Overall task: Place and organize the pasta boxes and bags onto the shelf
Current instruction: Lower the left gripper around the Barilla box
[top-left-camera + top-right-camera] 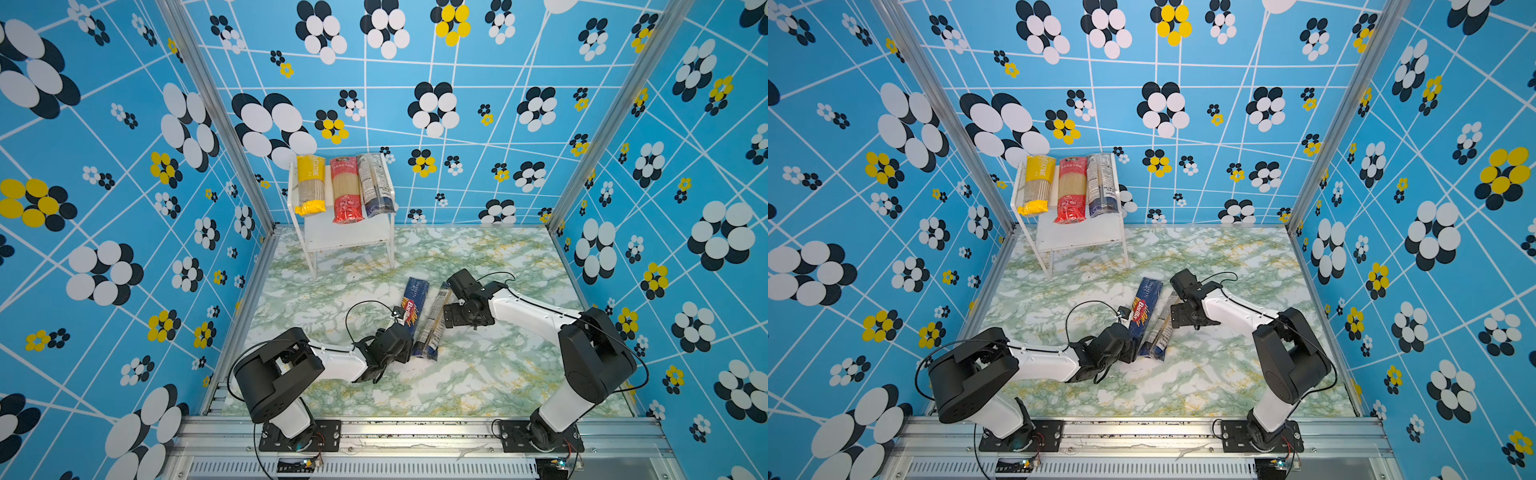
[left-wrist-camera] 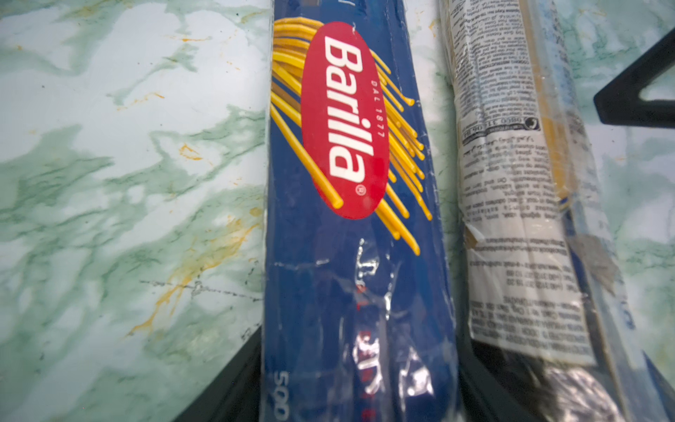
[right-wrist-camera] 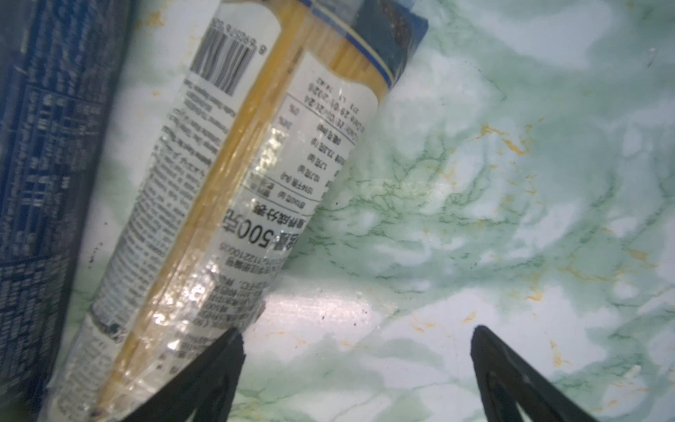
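A dark blue Barilla box [image 1: 413,303] [image 1: 1144,309] [image 2: 347,219] lies flat on the marbled table. A clear text-covered spaghetti bag [image 1: 434,324] [image 1: 1163,328] [image 2: 518,219] [image 3: 237,182] lies right beside it. My left gripper [image 1: 409,348] [image 1: 1129,347] [image 2: 361,332] straddles the box's near end, with a dark finger pressed against each long side. My right gripper [image 1: 449,301] [image 1: 1175,299] [image 3: 358,332] stands open over bare table beside the bag's middle, one finger at the bag's edge. The white shelf [image 1: 349,235] [image 1: 1079,235] carries a yellow bag [image 1: 309,185], a red bag [image 1: 345,191] and a clear blue-ended bag [image 1: 375,185] on its top board.
The shelf's lower board shows nothing on it. The shelf stands at the back left against the patterned wall. Metal frame posts [image 1: 216,112] rise at the back corners. An aluminium rail [image 1: 415,432] with both arm bases runs along the front edge.
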Controlling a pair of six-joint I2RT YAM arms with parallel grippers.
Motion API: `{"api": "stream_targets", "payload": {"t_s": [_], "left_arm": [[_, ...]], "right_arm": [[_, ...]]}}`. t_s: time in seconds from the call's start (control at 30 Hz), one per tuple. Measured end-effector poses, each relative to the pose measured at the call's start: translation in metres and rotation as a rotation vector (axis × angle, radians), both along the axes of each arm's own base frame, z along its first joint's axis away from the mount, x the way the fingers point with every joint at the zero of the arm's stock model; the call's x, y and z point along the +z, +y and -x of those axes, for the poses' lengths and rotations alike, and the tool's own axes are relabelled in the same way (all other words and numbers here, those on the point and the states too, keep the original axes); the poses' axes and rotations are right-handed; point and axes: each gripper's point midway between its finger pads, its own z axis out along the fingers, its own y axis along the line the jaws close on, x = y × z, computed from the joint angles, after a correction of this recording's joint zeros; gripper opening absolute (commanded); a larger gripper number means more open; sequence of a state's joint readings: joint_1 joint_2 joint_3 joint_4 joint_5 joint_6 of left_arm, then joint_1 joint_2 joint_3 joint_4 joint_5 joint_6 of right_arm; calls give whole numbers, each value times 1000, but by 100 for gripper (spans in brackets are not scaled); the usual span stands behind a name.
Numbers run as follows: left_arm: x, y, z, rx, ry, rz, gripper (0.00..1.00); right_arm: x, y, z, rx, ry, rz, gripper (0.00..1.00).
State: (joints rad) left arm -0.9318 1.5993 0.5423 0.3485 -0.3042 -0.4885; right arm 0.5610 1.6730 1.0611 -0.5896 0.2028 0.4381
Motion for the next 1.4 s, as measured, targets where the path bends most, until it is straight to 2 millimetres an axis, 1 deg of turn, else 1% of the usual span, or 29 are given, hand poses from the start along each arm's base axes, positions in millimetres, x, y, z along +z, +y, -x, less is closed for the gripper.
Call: {"api": "stream_targets", "payload": {"t_s": [0.1, 0.13, 0.23, 0.3, 0.33, 0.47, 0.53, 0.7, 0.9, 1.2, 1.4], "left_arm": [[2, 3, 2, 3, -5, 5, 45], [3, 4, 2, 4, -7, 6, 40], [8, 6, 3, 10, -19, 21, 20], [11, 7, 4, 12, -25, 25, 12], [11, 8, 4, 13, -28, 26, 9], [11, 11, 5, 15, -27, 16, 4], [11, 12, 6, 16, -26, 14, 0], [12, 16, 9, 17, -22, 4, 0], [14, 27, 17, 17, -5, -21, 0], [24, 65, 44, 22, 36, -76, 0], [45, 85, 57, 32, 32, -64, 0]], "right_arm": [[0, 0, 0, 0, 0, 1, 99], [0, 0, 0, 0, 1, 1, 99], [-1, 0, 1, 0, 2, 1, 99], [-1, -1, 1, 0, 2, 2, 99], [-2, -1, 1, -1, 2, 2, 99], [-2, -1, 1, -4, 2, 0, 99], [-2, -1, 1, -4, 2, 0, 99], [-2, -1, 1, -7, 3, 0, 99], [-2, -1, 1, -7, 3, 0, 99], [-2, -1, 1, -7, 3, 0, 99], [-5, -1, 1, -7, 12, 3, 99]]}}
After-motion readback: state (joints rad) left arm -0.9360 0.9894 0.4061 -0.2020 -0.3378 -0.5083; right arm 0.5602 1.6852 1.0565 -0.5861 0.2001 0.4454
